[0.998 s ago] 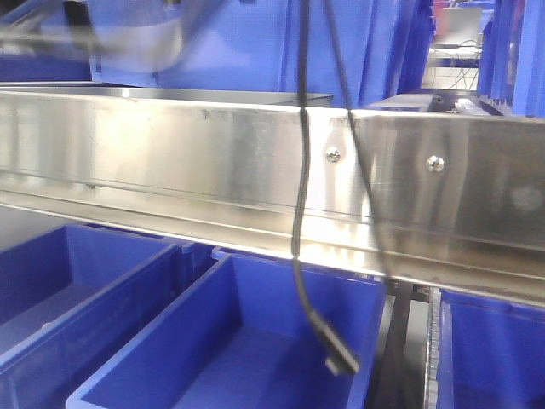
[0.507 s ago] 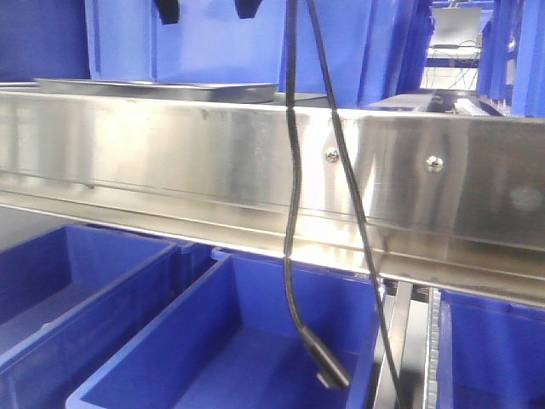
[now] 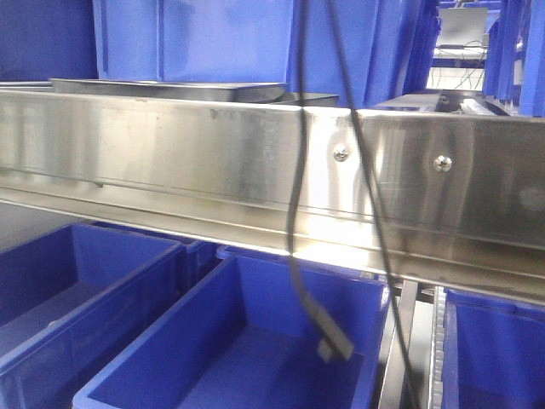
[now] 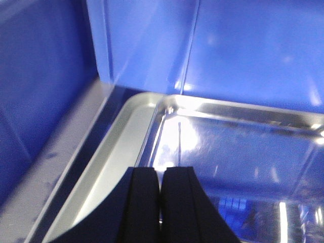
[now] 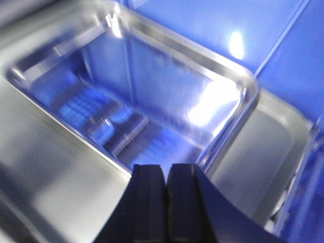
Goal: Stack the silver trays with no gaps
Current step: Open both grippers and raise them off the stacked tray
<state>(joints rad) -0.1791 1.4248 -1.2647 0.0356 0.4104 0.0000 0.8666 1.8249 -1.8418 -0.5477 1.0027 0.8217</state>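
The left gripper [image 4: 161, 174] hangs above the silver tray [image 4: 119, 147] near its rim, fingers pressed together on nothing. The tray sits behind the steel rail [image 3: 213, 145], before blue bins [image 3: 238, 38]. The right gripper [image 5: 166, 172], likewise closed and empty, hangs over the tray's edge.

Warehouse-like industrial line: blue plastic bins [image 3: 230, 341] in rows, screwed stainless rail [image 3: 170, 145], more bins stacked behind.

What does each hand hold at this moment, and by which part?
Nothing. The left hand and the right hand are both shut and empty, above a silver tray.
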